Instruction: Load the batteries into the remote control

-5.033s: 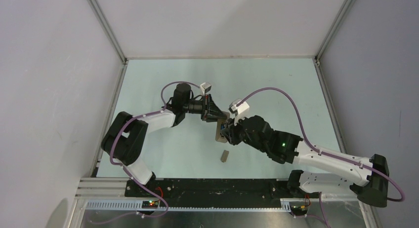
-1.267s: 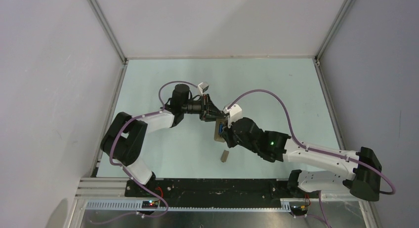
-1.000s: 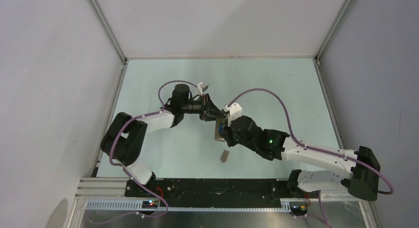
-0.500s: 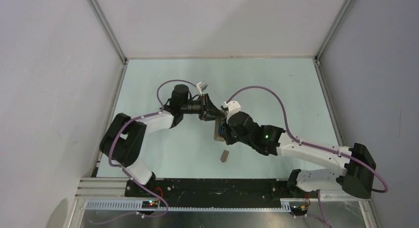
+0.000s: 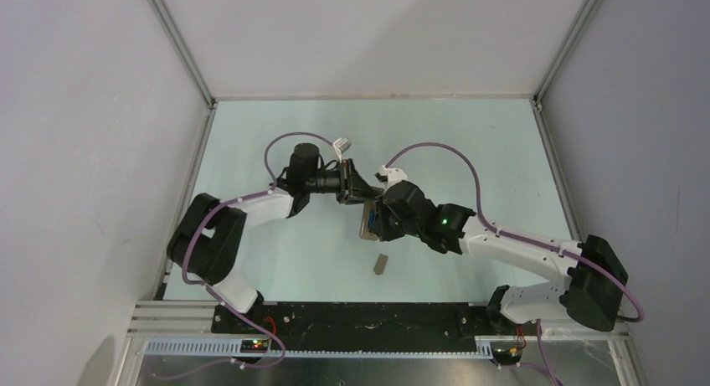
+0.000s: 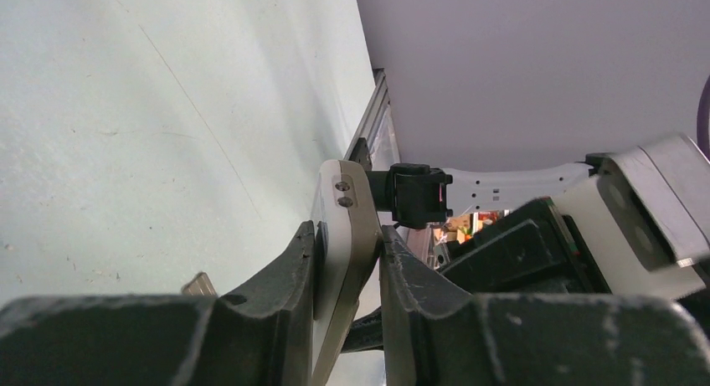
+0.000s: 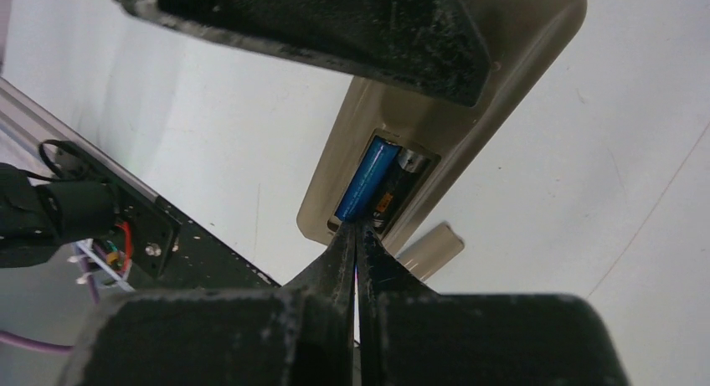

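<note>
My left gripper (image 5: 362,198) is shut on the remote control (image 5: 367,222) and holds it above the table with its beige-grey back up. In the left wrist view the fingers (image 6: 295,269) clamp the remote (image 6: 342,227) by its face and back. In the right wrist view the remote (image 7: 536,59) shows an open compartment. The bright blue battery (image 7: 366,179) lies in it, and the dark battery (image 7: 407,178) lies beside it. My right gripper (image 7: 357,229) is shut, and its tips touch the near end of the blue battery. It also shows in the top view (image 5: 379,222).
The small flat beige-grey cover piece (image 5: 380,264) lies on the table in front of the remote. It also shows in the right wrist view (image 7: 429,248) and the left wrist view (image 6: 199,284). Metal frame rails and the black base plate (image 5: 335,317) bound the table.
My right arm has lowered its gripper, bringing its shut tips closer against the remote's compartment. My left gripper has kept its hold on the remote, almost still.
</note>
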